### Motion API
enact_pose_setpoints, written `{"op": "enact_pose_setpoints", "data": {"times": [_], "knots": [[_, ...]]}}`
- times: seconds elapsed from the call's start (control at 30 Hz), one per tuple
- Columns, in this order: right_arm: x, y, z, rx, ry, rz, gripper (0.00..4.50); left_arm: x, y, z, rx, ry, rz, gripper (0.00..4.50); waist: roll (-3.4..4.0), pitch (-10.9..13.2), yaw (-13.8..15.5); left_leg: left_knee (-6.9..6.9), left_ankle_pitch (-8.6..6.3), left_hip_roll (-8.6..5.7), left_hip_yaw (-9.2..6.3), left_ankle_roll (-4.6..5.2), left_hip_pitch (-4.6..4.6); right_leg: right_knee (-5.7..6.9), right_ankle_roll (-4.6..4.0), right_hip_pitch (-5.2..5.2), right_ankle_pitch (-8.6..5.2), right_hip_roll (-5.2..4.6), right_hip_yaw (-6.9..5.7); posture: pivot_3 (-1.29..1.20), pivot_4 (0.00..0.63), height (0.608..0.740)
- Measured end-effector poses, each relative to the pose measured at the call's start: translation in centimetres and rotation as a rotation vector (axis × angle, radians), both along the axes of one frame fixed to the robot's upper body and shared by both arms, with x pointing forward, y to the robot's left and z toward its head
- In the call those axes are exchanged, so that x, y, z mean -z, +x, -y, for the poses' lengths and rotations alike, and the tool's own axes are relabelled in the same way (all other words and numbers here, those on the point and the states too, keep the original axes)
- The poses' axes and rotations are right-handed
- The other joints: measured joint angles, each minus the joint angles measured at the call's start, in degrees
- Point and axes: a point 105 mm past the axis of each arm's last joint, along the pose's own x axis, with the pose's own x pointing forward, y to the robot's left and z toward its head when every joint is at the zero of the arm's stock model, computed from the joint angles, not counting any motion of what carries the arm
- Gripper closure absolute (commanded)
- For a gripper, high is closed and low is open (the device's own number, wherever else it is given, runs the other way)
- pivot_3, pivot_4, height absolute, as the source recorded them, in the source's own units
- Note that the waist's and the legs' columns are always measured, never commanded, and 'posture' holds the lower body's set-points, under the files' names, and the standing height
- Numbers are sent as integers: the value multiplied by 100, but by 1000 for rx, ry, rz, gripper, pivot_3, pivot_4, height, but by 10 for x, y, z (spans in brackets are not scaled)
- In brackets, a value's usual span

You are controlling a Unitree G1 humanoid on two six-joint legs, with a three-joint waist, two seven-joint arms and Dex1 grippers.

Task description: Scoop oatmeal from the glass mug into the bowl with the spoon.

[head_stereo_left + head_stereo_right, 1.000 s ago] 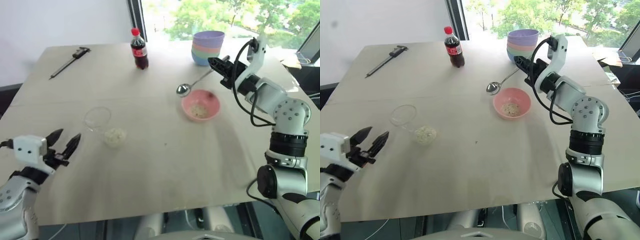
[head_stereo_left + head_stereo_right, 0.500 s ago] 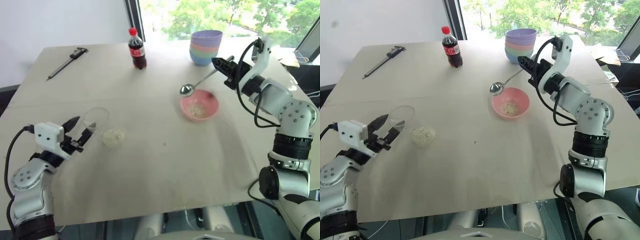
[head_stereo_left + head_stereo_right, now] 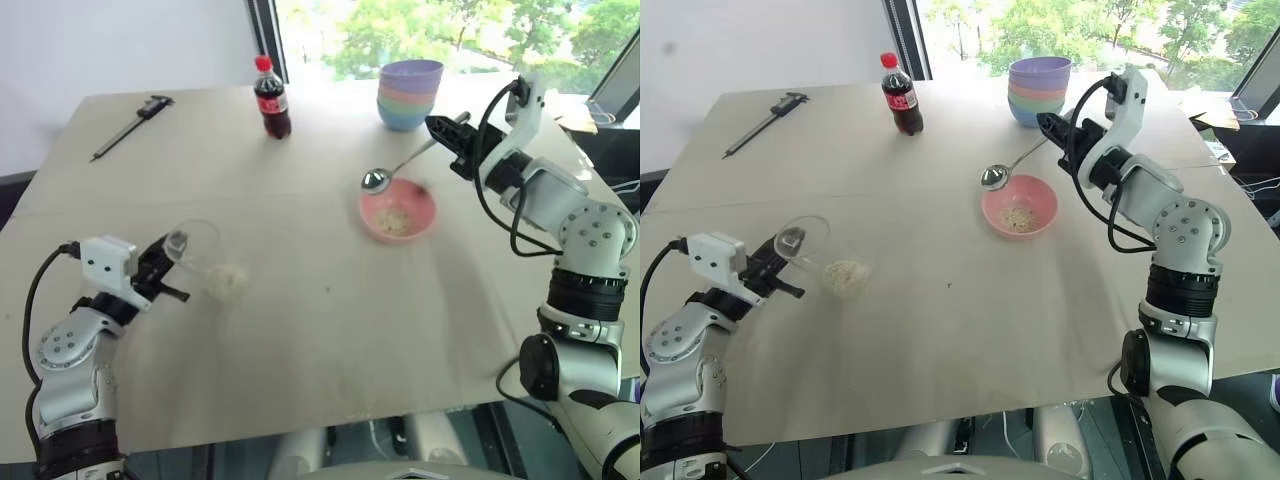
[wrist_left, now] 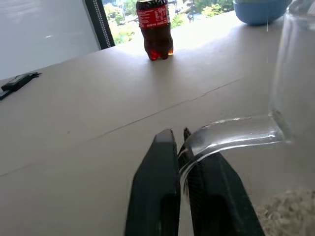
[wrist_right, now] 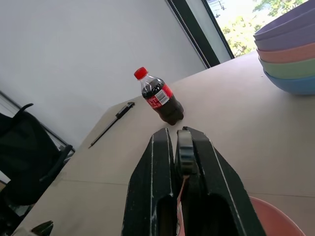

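Observation:
The glass mug (image 3: 197, 243) stands at the table's left with oatmeal (image 3: 226, 280) in its bottom. My left gripper (image 4: 179, 135) is shut on the mug's clear handle (image 4: 231, 133), level with the table. The pink bowl (image 3: 398, 210) sits right of centre with a little oatmeal (image 3: 1017, 216) inside. My right gripper (image 3: 436, 127) is shut on the handle of the spoon (image 3: 400, 162). The spoon's round end (image 3: 375, 181) hangs just over the bowl's far left rim.
A cola bottle (image 3: 271, 98) with a red cap stands at the back. A stack of coloured bowls (image 3: 409, 95) is at the back right, close behind my right gripper. A dark caliper (image 3: 130, 125) lies at the back left.
My left gripper has moved forward and right to the mug and shut on its handle. The right gripper and spoon have moved slightly to the right.

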Motion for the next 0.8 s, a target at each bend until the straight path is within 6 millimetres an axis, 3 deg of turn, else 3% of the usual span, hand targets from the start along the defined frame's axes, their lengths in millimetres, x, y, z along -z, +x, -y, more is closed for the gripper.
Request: {"op": "enact_pose_setpoints", "data": {"times": [0.3, 0.5, 0.67, 0.8], "knots": [[-4, -2, -4, -26, -5, 13, 4500, 0, 1, 6, -47, -34, -2, 4445, 1, 0, 6, 0, 0, -1, -2, 1, 0, 3, 0, 1, 0, -5, -3, 0, 150, 740], [-44, -16, -36, -170, 36, 91, 4500, -10, 33, 46, 9, -60, 14, 4445, -1, 0, 22, 1, 1, -5, -10, -1, -5, 5, 0, -1, 0, 5, -10, 0, 150, 740], [-43, -24, -58, -266, 38, 66, 4500, -23, 53, 71, 53, -71, 60, 4445, -1, -1, 18, 2, 14, -7, -9, -24, -17, 1, 0, -11, 0, 6, -10, 0, 150, 740], [-40, -34, -81, -356, 5, 65, 4500, -20, 67, 96, 124, -46, 47, 4445, -1, -1, -5, 2, 14, -9, -7, -24, -17, 0, 0, -12, 0, 8, -8, 0, 150, 740]]}}
